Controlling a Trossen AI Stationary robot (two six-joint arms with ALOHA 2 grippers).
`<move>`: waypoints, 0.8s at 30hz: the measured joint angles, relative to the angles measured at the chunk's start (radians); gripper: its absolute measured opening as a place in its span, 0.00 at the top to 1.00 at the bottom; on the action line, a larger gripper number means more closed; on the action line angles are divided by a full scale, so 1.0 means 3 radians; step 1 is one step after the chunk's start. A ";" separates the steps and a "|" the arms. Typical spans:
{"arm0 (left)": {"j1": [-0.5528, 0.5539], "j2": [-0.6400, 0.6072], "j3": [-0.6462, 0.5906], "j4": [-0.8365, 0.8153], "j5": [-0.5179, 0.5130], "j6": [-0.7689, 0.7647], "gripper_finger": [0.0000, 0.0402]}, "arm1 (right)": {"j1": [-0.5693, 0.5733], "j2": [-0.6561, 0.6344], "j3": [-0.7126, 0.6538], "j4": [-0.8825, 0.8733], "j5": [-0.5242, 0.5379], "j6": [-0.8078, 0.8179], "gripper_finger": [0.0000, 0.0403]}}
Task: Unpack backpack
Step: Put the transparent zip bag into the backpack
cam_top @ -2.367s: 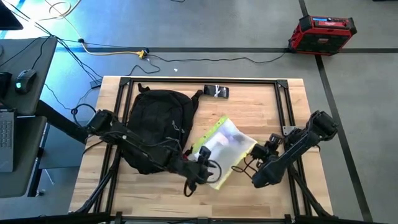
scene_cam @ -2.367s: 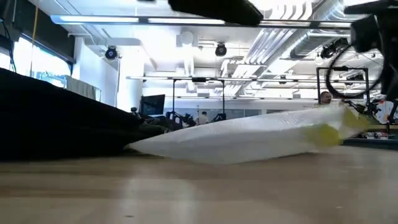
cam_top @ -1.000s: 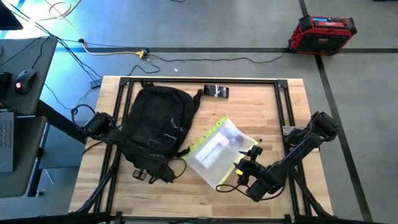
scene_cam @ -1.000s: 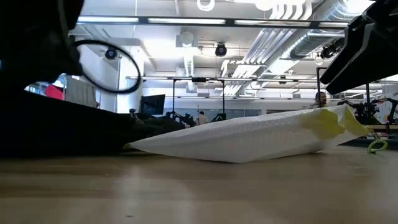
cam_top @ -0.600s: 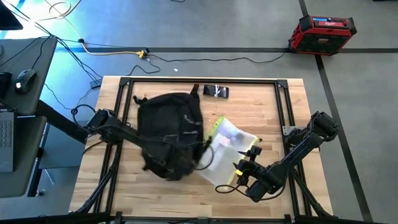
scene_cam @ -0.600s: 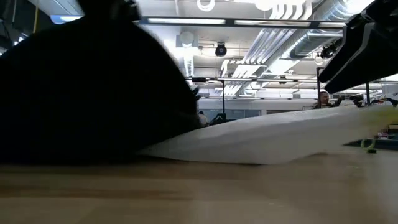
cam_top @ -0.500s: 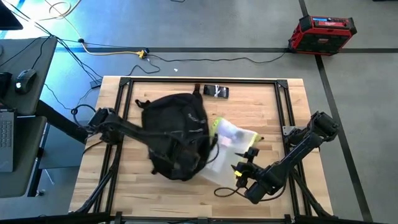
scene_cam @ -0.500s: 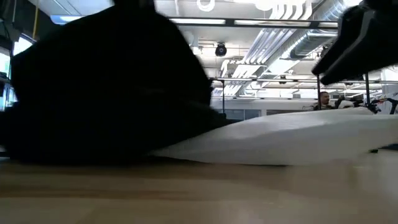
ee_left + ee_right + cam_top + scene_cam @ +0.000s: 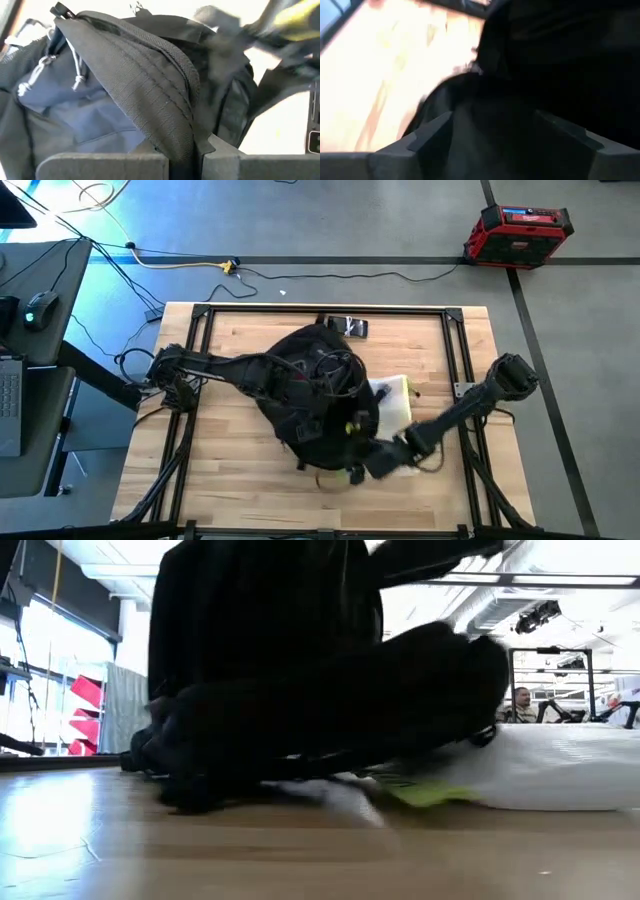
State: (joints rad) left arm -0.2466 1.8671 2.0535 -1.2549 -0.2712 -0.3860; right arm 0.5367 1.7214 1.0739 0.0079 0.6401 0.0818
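At table centre, the backpack (image 9: pixel 315 395) has swung right from the left side, now overlying the white pouch (image 9: pixel 395 405). Left gripper (image 9: pixel 182 150) has just clenched on its fabric; right gripper (image 9: pixel 385 460), fingers spread, meets its near edge, so emptying can proceed.

A black backpack (image 9: pixel 310 395) with a ribbed woven texture holds blue-grey fabric (image 9: pixel 75 110) with pale drawstrings inside. Beneath it lies a white pouch (image 9: pixel 395 405) edged in yellow-green. The table (image 9: pixel 240 490) is light, striped wood framed by black bars. Both robot arms are dark. On the grey floor sit a red and black case (image 9: pixel 518 232) and a yellow cable (image 9: pixel 180 265).
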 joint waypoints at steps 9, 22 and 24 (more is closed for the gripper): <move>-0.0085 0.0000 0.0472 -0.0937 -0.0223 -0.0355 1.00 | -0.0662 0.0000 -0.0590 0.0115 -0.0699 0.0633 0.35; -0.0276 -0.0401 0.0810 -0.1058 -0.0783 -0.0618 1.00 | -0.0790 -0.0018 -0.1059 0.0100 -0.1008 0.0739 0.35; -0.0279 -0.0431 0.0770 -0.1064 -0.0813 -0.0632 1.00 | -0.0750 -0.0004 -0.0911 0.0018 -0.1004 0.0571 0.35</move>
State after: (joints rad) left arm -0.3302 1.7379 2.2844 -1.5740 -0.5152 -0.5757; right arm 0.3117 1.7201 0.8006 0.0134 0.3389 0.2532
